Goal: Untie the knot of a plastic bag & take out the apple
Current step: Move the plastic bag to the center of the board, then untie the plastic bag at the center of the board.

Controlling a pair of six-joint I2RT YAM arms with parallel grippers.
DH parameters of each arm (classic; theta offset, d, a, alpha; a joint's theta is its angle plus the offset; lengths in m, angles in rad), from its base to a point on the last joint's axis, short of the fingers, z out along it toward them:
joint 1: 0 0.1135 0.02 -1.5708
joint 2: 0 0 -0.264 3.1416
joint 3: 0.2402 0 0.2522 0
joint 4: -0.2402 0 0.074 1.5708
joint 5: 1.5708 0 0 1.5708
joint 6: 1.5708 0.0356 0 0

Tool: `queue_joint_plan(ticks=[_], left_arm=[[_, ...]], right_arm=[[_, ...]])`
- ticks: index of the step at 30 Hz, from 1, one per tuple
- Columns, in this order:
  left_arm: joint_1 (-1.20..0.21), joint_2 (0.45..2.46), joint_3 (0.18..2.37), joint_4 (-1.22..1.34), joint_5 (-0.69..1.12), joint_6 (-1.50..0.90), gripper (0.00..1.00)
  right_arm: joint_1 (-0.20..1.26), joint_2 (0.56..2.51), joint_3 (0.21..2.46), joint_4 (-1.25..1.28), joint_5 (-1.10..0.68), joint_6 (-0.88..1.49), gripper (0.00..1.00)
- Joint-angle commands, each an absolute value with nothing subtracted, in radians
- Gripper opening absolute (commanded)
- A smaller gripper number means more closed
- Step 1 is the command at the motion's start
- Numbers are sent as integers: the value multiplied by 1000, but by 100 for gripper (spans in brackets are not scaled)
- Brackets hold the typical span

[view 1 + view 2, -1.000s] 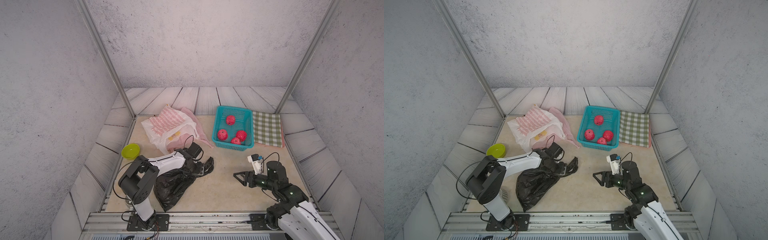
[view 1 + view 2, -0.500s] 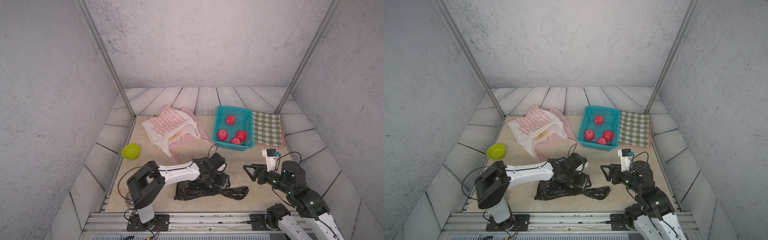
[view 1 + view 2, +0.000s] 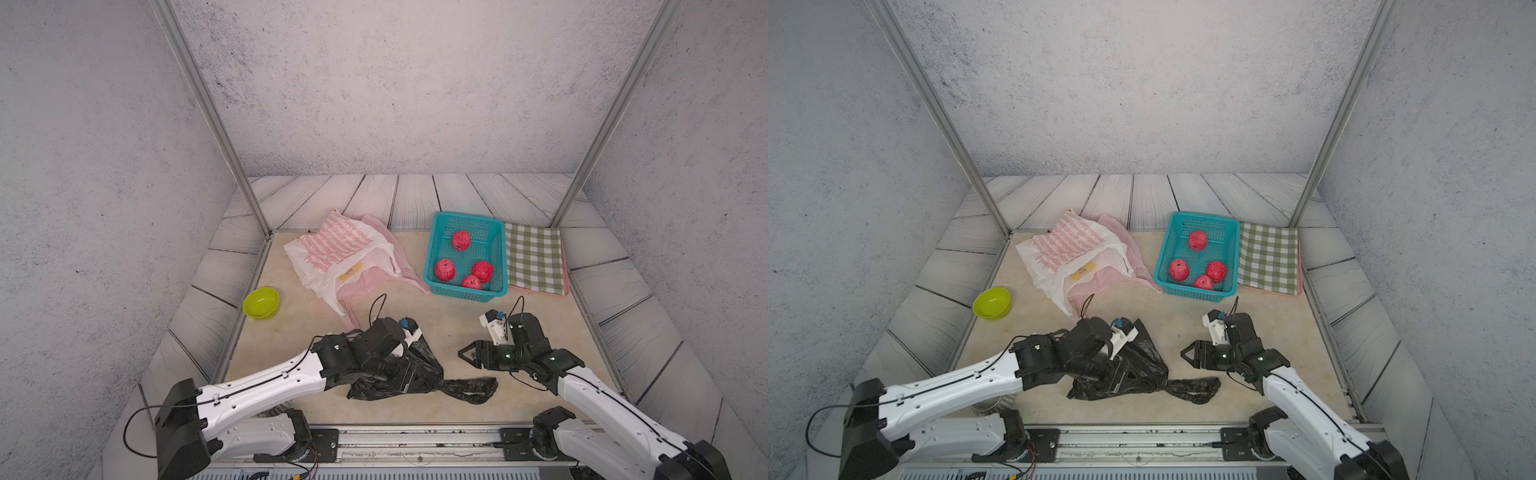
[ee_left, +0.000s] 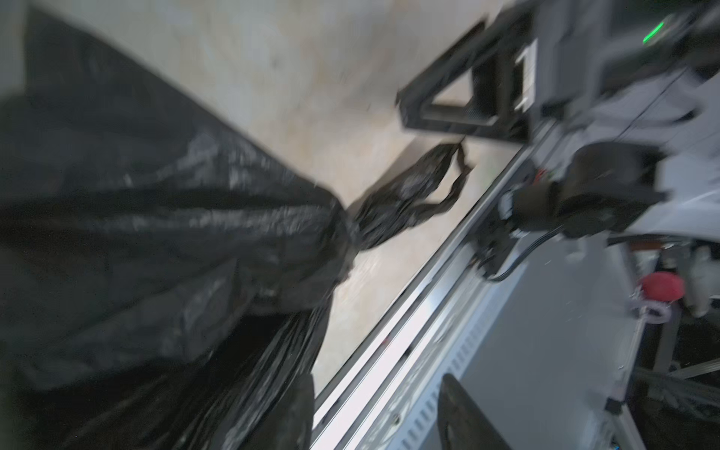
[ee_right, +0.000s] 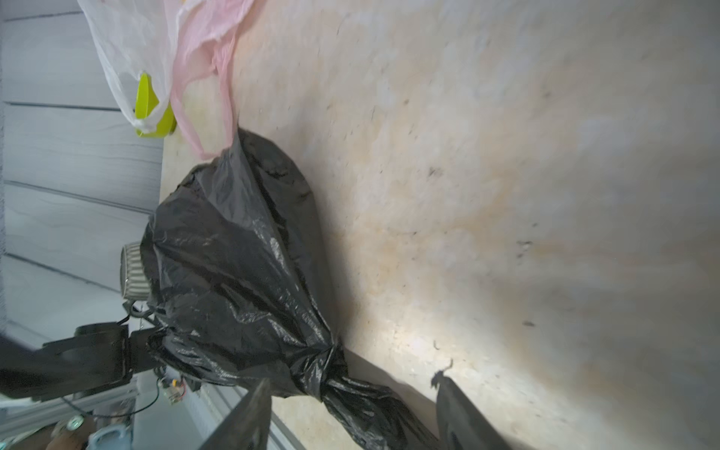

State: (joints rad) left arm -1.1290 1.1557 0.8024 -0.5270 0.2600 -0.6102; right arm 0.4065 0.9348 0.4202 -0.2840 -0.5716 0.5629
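Starting at the front edge of the tabletop (image 3: 415, 316), locate the black plastic bag (image 3: 419, 370). It lies crumpled near the front rail, slightly left of centre. Note that its knot (image 5: 327, 364) is tied, with the twisted tail (image 3: 469, 386) trailing flat toward the right arm. You cannot see what the bag contains.

Check the left gripper (image 3: 401, 374): it is raised above the body of the bag, with its fingers clear of the black film. The left wrist view is blurred and partly filled by the bag, but you can see that the fingers are apart with nothing between them.

Check the right gripper (image 3: 465, 355): it hovers near the tail. Its fingers (image 5: 249, 417) stand wide with nothing gripped — in the right wrist view the tail runs between them.

Farther back, find a green bowl (image 3: 261, 302) at the left edge and a white printed bag (image 3: 336, 249) lying over a pink bag (image 3: 374, 282). To their right, a teal basket (image 3: 430, 257) holds four red apples (image 3: 461, 240) — a checked cloth (image 3: 534, 257) lies against its right side.
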Motion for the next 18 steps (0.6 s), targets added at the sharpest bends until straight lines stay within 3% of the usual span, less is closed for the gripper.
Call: queue_joint_plan(ticks=[1,10,18], left_arm=[[-1211,1172,800,-573,88,-611,53],[-1340,1344,888,-662,-225,-622,54],[-1388,1446,911,-562,-209,-555,59]], right_arm=[[451,997,421,-136,-651,587,67],[630,1120,380,32,-527,682,67],[681,1270,399,131,-487,710,60]])
